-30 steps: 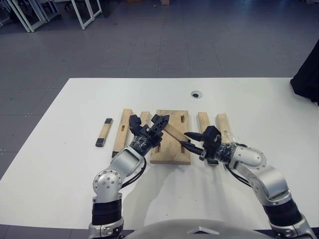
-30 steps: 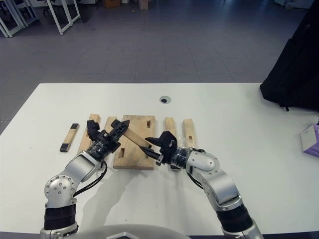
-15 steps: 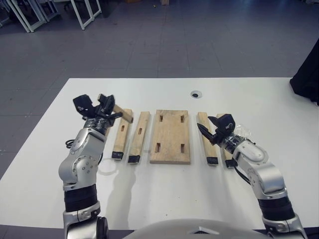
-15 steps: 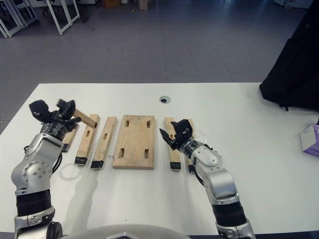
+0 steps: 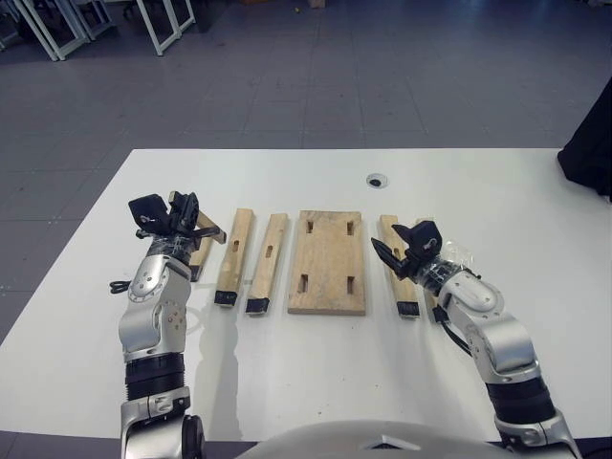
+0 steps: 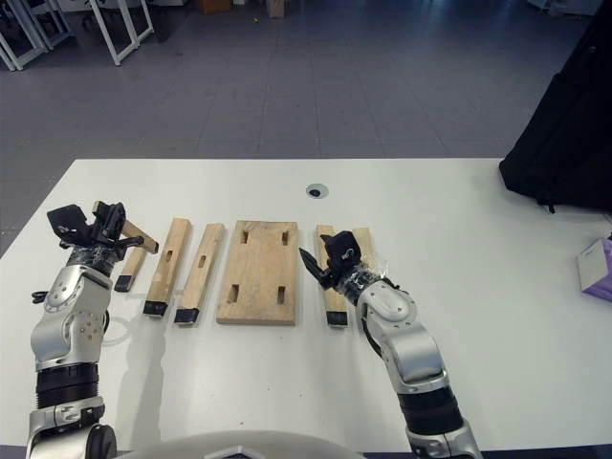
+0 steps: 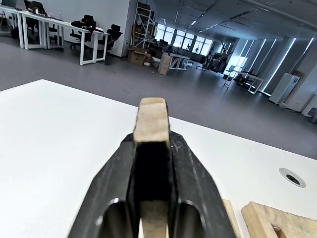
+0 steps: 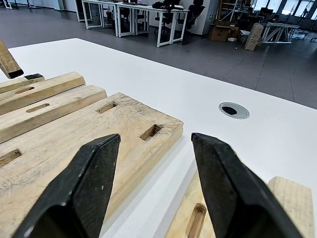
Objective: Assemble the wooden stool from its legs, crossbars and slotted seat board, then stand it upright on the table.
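Alignment first: square short pale wooden crossbar (image 5: 212,232), clamped tight in left tool (image 5: 186,214) over left side of white bench (image 5: 316,363), to slot of nearest wooden leg (image 5: 234,253); right tool (image 5: 392,247) part open, empty, beside flat slotted seat board (image 5: 327,260).

Nothing legible that I can read: no text, numbers, labels or signs. Seat board (image 5: 327,260), the crossbar (image 7: 151,111) clamped in my left claw (image 7: 150,144), and the tabletop (image 5: 287,363) are all plain surfaces. The purple box (image 6: 598,268) at the tabletop's 3 o'clock edge is too small to tell.
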`<action>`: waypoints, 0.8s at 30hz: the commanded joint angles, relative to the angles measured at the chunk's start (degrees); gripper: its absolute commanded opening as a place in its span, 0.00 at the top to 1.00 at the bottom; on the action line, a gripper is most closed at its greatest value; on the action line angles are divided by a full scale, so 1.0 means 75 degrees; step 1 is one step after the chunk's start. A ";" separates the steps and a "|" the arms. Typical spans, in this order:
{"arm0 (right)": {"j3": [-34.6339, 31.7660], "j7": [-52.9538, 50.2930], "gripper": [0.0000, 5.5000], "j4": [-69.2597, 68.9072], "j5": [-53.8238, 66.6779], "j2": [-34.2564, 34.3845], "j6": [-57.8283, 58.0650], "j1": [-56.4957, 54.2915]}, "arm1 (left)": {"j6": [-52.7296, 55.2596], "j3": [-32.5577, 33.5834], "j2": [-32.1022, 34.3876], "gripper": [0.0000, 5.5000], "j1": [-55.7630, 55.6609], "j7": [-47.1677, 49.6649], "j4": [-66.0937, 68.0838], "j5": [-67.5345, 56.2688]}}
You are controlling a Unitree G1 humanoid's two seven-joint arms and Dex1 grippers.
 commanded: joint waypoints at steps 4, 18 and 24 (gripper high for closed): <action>0.0052 0.0128 0.52 0.0129 -0.0132 -0.0040 -0.0069 -0.0206 | -0.0021 -0.0122 -0.0050 0.92 -0.0059 -0.0246 0.0500 0.0318; 0.0200 0.0209 0.52 0.0214 -0.0361 0.0013 -0.0206 -0.0175 | 0.0027 0.0026 -0.0172 0.92 -0.0230 -0.0210 0.0197 0.0212; 0.0169 0.0215 0.52 0.0268 -0.0394 0.0006 -0.0252 -0.0228 | 0.0038 -0.0073 -0.0252 0.92 -0.0151 -0.0241 0.0238 0.0298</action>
